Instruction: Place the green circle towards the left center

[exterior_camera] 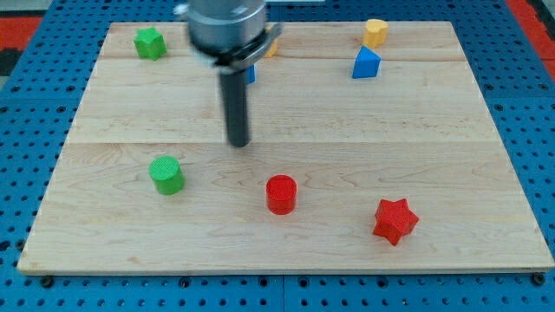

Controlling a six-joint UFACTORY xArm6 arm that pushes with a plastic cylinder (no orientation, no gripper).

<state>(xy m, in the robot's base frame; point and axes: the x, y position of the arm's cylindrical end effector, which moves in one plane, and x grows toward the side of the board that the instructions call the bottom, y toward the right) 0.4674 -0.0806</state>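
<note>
The green circle [166, 174] is a short green cylinder standing on the wooden board [416, 130], at the view's lower left. My tip [238, 143] is the end of a dark rod near the board's middle, above and to the right of the green circle, apart from it. It touches no block.
A red cylinder [281, 193] and a red star [395, 220] sit at the view's bottom. A green star [150, 42] is at top left. A yellow block [375, 32] and a blue block [365, 63] are at top right. A blue block [251, 73] and an orange block [272, 48] are partly hidden behind the arm.
</note>
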